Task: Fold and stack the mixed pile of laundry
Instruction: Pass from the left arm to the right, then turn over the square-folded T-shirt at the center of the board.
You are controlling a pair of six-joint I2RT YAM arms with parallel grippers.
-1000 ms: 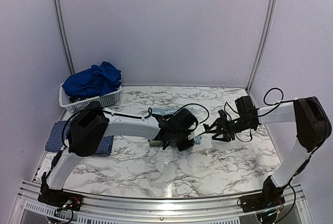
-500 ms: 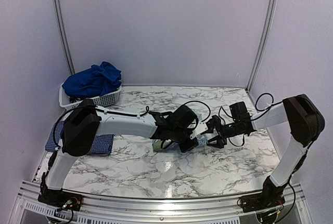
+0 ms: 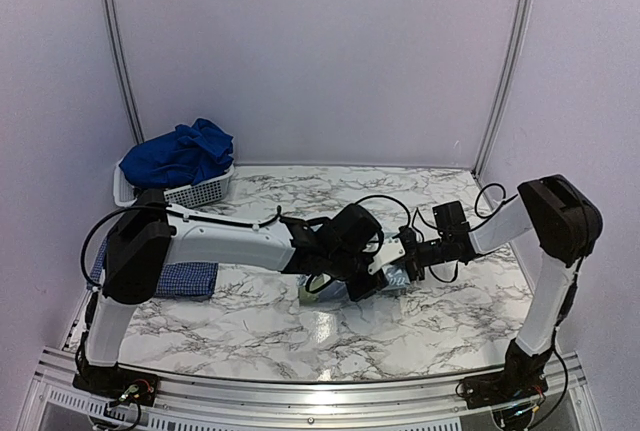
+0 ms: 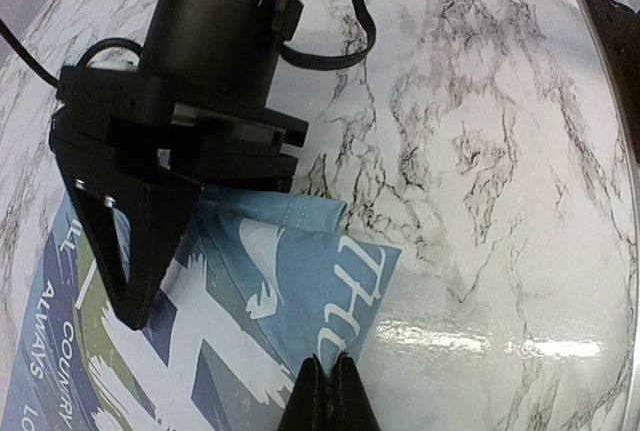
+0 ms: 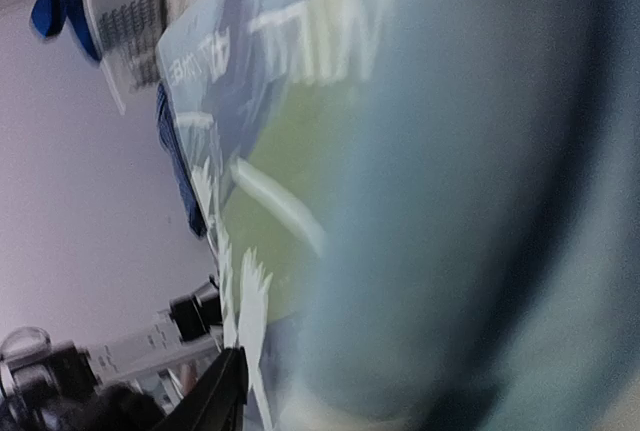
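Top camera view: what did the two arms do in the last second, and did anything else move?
The left end effector rose and shifted right, shut on the hem of the pale blue T-shirt. The right end effector swung left onto the same shirt; whether it grips is unclear. The basket, the royal blue clothes in it and the navy checked shirt stayed put.

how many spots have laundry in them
3: royal blue clothes heaped in the basket, checked shirt at the table's left edge, printed T-shirt mid-table. The heap may hide more.
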